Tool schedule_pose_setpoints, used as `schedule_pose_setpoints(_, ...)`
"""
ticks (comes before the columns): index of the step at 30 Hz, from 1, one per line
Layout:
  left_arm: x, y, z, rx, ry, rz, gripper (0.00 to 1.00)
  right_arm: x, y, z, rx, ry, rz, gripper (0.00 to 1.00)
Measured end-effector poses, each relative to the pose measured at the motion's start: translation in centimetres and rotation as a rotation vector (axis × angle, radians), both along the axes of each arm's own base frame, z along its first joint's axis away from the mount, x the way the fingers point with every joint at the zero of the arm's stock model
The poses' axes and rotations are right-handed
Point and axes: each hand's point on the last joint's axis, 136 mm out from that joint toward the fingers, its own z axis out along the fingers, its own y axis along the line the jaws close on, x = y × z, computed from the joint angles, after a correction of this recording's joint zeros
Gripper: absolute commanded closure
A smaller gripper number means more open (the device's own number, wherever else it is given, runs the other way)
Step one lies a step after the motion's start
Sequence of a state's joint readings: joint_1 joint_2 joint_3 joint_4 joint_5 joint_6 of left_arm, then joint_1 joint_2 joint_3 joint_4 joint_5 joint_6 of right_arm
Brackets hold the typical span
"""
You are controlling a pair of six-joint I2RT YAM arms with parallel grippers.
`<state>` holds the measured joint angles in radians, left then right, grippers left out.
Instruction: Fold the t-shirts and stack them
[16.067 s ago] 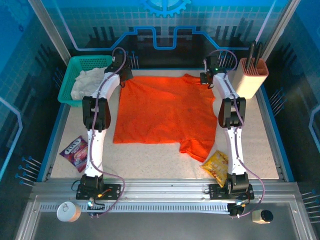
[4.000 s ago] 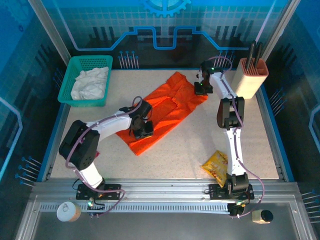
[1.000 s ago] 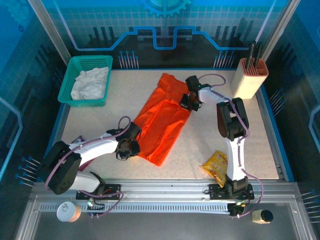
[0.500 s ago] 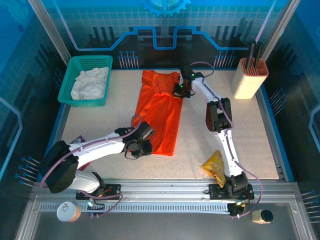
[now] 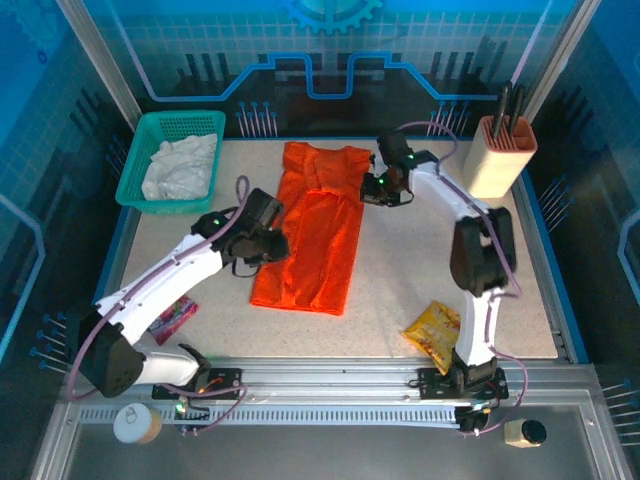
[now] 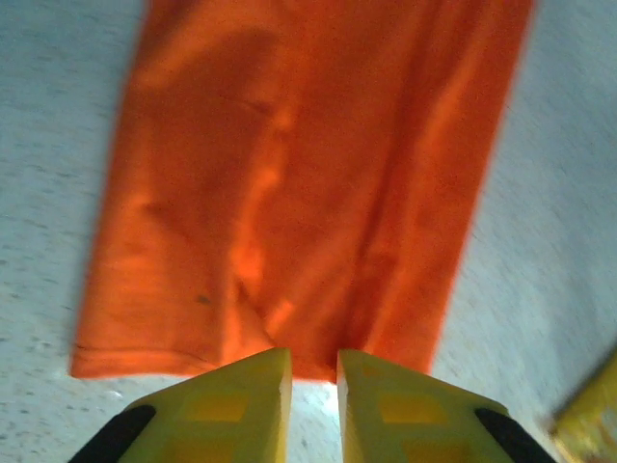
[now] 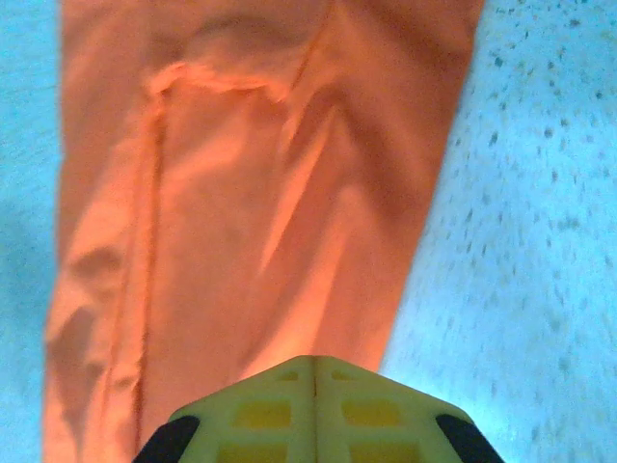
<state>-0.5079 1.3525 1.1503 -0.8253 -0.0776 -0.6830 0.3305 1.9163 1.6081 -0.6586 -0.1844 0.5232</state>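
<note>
The orange shirt (image 5: 312, 235) lies flat on the surface (image 5: 430, 250), folded into one long narrow strip. The strip runs from the far side toward the near edge, a little left of the middle. At its far end a second layer of cloth lies on top. The white shirt (image 5: 182, 165) is crumpled inside the green basket (image 5: 168, 205) at the far left corner, well apart from the orange one.

The left fingers (image 5: 268, 243) are at the left long edge of the strip, about halfway along it. In the left wrist view they hang just at a straight edge of the cloth, with a narrow gap between them. Nothing is in the gap, and the pale surface shows through it.

The right fingers (image 5: 377, 192) are at the right edge of the strip, near its far end. In the right wrist view they are pressed together with no gap and hold no cloth. The shirt below them is wrinkled, with one raised fold, and the speckled surface is bare on the right.

A yellow packet (image 5: 432, 335) lies near the base of the right arm, apart from the shirt. A purple packet (image 5: 172, 315) lies at the near left, beside the left arm. A beige holder (image 5: 503, 155) with dark tools stands at the far right corner.
</note>
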Motion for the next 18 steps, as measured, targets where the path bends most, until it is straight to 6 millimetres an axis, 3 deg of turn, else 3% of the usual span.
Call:
schedule_pose_setpoints(3, 1.2, 1.6, -3.6, 0.027, 0.076, 0.032, 0.88, -2.3, 1.0, -0.3, 0.046, -0.014, -0.020, 1.00)
schedule_pose_setpoints(9, 1.2, 0.9, -10.8, 0.011, 0.223, -0.001, 0.90, -5.3, 2.9, -7.6, 0.056, 0.126, -0.060, 1.00)
schedule_pose_setpoints(18, -2.0, -1.0, -14.9, -0.039, 0.280, -0.052, 0.90, -3.4, 4.0, -11.5, 0.063, 0.145, -0.080, 1.00)
